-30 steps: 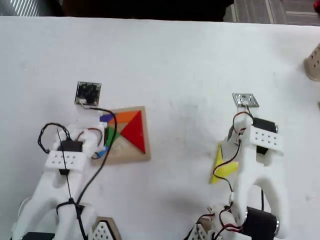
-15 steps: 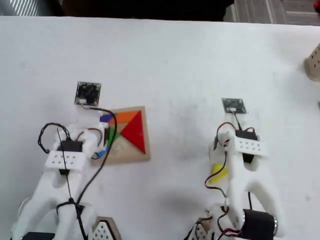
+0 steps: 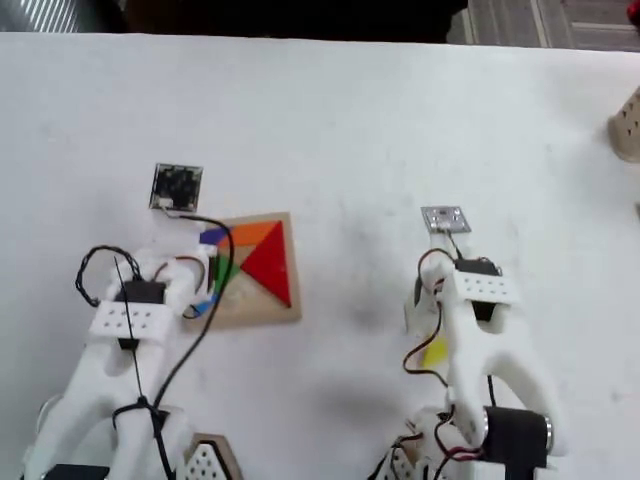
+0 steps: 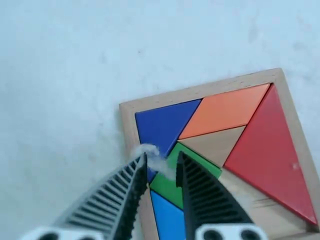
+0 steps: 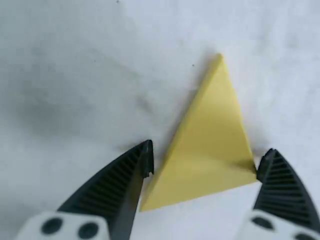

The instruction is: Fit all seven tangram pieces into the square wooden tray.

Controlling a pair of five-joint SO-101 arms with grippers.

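Note:
The square wooden tray (image 4: pixel 200 90) holds blue (image 4: pixel 162 125), orange (image 4: pixel 227 110), red (image 4: pixel 265 150), green (image 4: pixel 167 182) and light blue (image 4: pixel 167 217) pieces. In the high view the tray (image 3: pixel 262 312) lies by the left arm. My left gripper (image 4: pixel 161 161) hovers over the tray's blue and green pieces, its fingers a narrow gap apart with nothing between them. A yellow triangle (image 5: pixel 210 135) lies flat on the white table. My right gripper (image 5: pixel 205 160) is open, one finger on each side of the triangle's wide end. From above, the right arm covers most of the yellow triangle (image 3: pixel 434 352).
A perforated wooden block (image 3: pixel 627 125) stands at the table's right edge, and another (image 3: pixel 215 460) at the front by the left arm's base. Bare white table stretches between the arms and across the back.
The right arm has swung left and settled over the yellow triangle, hiding most of it from above. The left arm and the tray have not moved.

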